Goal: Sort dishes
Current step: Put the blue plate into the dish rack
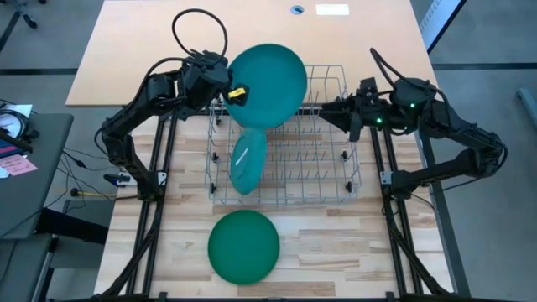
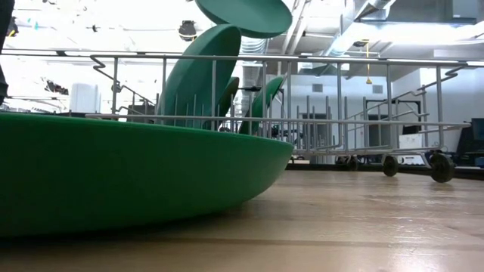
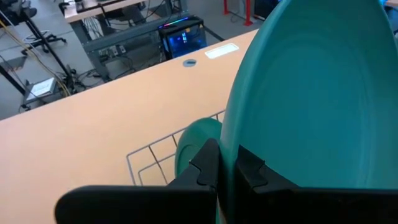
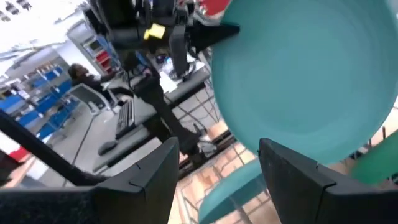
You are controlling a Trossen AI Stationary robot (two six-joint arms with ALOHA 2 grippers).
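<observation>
**A:** Where is the plate sitting right now?

**B:** The large round teal plastic plate [image 1: 268,84] is hanging in the air above the far left part of the wire dish rack [image 1: 336,197], tilted, with its rim pinched by the left gripper [image 1: 228,94]. The jaws are pressing together on that rim, as the left wrist view shows. A second, smaller teal plate [image 1: 248,161] is standing on edge in the rack's tines just below it, and a dark green round plate [image 1: 243,245] is lying flat on the wooden table [image 1: 352,260] in front of the rack, well apart from both arms.

**A:** And the other arm?

**B:** The right gripper [image 1: 325,112] is reaching in over the rack from the right, close to the held plate's edge, with its jaws spread and nothing between them.

**A:** So what is the robot probably doing?

**B:** It is likely either handing the plate across or lowering it into a slot. Done well, the plate is turning fully upright before descending, lining up with a free gap between tines beside the standing plate rather than on top of it. If the right gripper is taking over, it should be closing on the rim before the left one is letting go.

**A:** What is the risk?

**B:** A thin rim grip is letting the plate swing, and it could be knocking the standing plate over.
</observation>
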